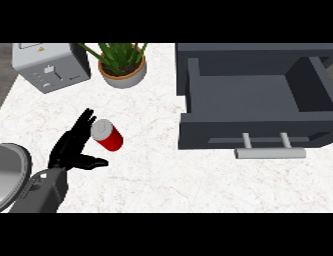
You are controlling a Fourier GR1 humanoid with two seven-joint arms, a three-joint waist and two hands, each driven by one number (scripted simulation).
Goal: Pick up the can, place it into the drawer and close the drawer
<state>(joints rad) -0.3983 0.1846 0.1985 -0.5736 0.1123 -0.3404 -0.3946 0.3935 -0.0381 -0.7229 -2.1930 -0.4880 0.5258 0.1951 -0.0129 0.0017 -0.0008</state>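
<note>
Trouble centres on the can (108,135), which stands on the desk (161,175) at nine o'clock from the open drawer (257,95). The left hand (71,150) waits at its eight o'clock, fingers (84,122) spread wide and holding nothing. If they close off-centre, they could knock the can away.
</note>
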